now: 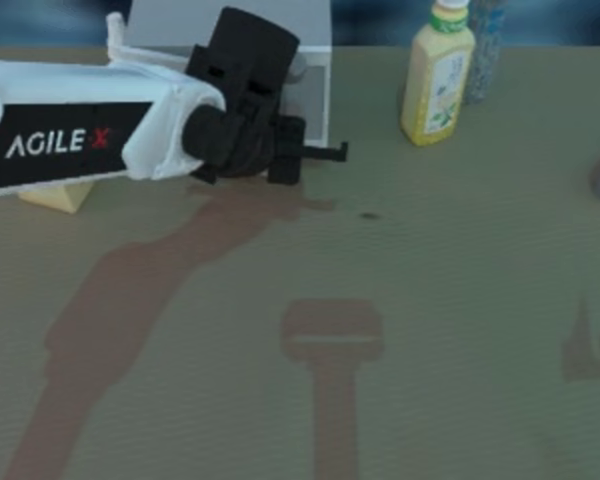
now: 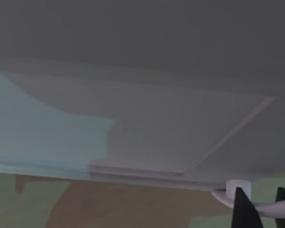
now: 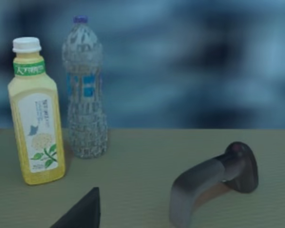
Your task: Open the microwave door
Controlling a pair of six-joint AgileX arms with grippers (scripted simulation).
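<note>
Tabletop, microwave door swung leftward, handle between left tool

"AGILE X" on left arm

Top cam looks down; microwave at 12 o'clock. Left wrist cam sits very close to the door. Right wrist cam faces level toward the bottles, yellow bottle shared with top.

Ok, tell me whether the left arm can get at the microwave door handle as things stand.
Probably yes: the left gripper is already at the microwave front, its jaws flanking the pale door handle, with nothing between them.
</note>
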